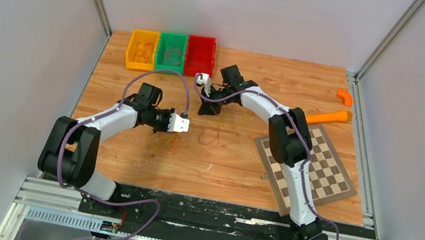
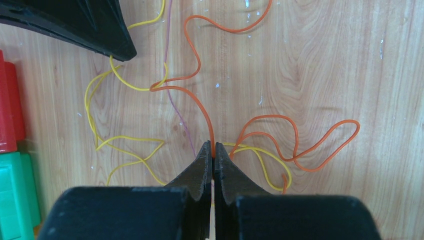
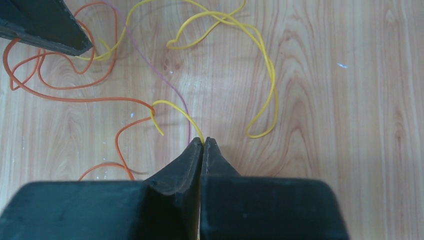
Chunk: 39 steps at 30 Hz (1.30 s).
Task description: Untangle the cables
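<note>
Thin curly orange and yellow cables (image 1: 215,132) lie tangled on the wooden table between the two grippers. In the left wrist view my left gripper (image 2: 214,150) is shut on an orange cable (image 2: 197,102), which loops off to the right (image 2: 320,145) beside yellow strands (image 2: 125,142). In the right wrist view my right gripper (image 3: 202,141) is shut on a yellow cable (image 3: 175,107); another yellow loop (image 3: 267,75) and orange strands (image 3: 75,97) lie around it. From above, the left gripper (image 1: 185,124) and the right gripper (image 1: 204,109) are close together over the tangle.
Yellow (image 1: 142,49), green (image 1: 172,52) and red (image 1: 200,55) bins stand at the back. A checkered mat (image 1: 310,166) lies at the right. An orange carrot-shaped piece (image 1: 329,117) and a curved orange piece (image 1: 345,96) lie at the far right. A faint purple strand (image 3: 170,82) crosses the cables.
</note>
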Each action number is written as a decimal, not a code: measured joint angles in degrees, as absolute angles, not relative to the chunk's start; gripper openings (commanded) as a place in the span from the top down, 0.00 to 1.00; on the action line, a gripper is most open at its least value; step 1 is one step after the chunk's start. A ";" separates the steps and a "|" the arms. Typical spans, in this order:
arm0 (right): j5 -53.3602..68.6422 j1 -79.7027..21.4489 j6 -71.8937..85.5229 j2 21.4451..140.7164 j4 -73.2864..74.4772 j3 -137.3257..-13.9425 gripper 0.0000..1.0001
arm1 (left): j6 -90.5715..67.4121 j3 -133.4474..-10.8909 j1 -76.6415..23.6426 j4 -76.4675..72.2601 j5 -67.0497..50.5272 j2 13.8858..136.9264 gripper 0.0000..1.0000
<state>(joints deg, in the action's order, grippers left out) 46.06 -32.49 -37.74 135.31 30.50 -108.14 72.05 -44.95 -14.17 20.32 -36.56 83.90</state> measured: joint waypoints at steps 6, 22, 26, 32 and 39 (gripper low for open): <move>45.65 -30.06 -34.65 132.75 29.95 -106.85 1.00 | 72.12 -44.82 -14.17 20.29 -36.05 83.90 1.00; 24.64 -16.88 -16.49 124.33 31.24 -105.65 0.00 | 72.34 -43.64 -14.17 20.36 -35.66 83.90 1.00; 20.95 -17.56 -12.38 125.60 33.74 -105.93 0.00 | 72.31 -43.64 -14.17 20.43 -35.48 83.90 1.00; 15.05 -17.82 -8.73 126.37 37.58 -106.34 0.00 | 72.29 -43.66 -14.24 20.49 -35.31 84.03 1.00; 14.13 -17.76 -6.48 126.23 40.42 -104.40 0.00 | 72.14 -43.68 -14.46 20.56 -34.65 84.49 0.95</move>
<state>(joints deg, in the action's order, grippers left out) 14.13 -17.76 -6.48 126.23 40.42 -104.40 72.14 -43.68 -14.46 20.56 -34.65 84.49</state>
